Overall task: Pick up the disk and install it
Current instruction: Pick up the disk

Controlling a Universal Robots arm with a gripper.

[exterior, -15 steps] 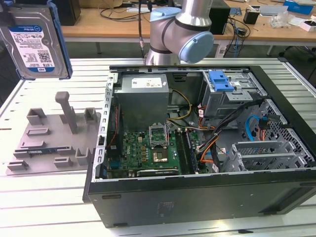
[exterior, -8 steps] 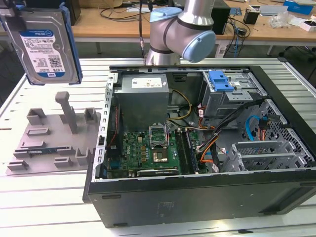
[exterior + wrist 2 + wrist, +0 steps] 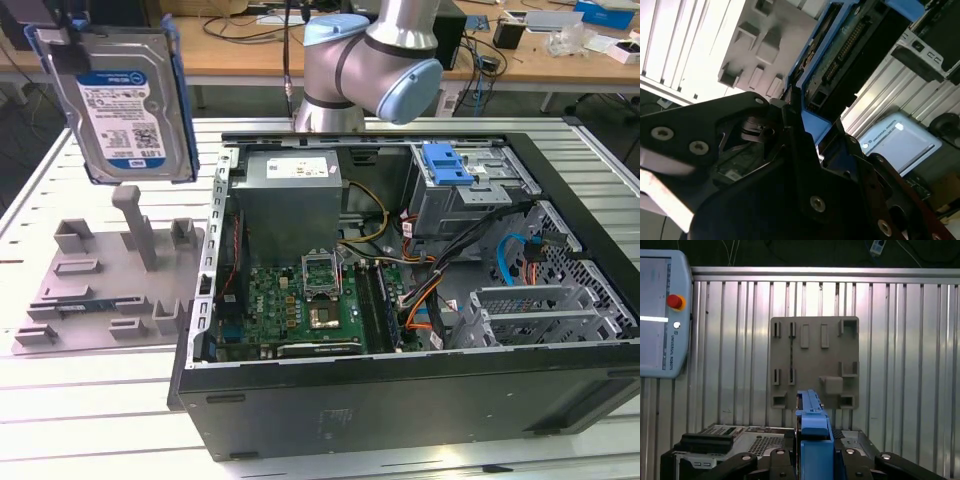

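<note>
Here, a ribbed metal table takes up the foreground, with wooden desks strewn with cables behind it. On the table lies an open computer case, and just beside it, at the exterior view's left, a grey holder plate. The arm rises behind the case. The disk hangs upright in the air above the plate, label outward. In the first wrist view the gripper is clamped on the disk's blue-railed edge, a black finger on each side.

arm, cropped by exterior view's upper edge; disk, partly cropped in first wrist view
</note>
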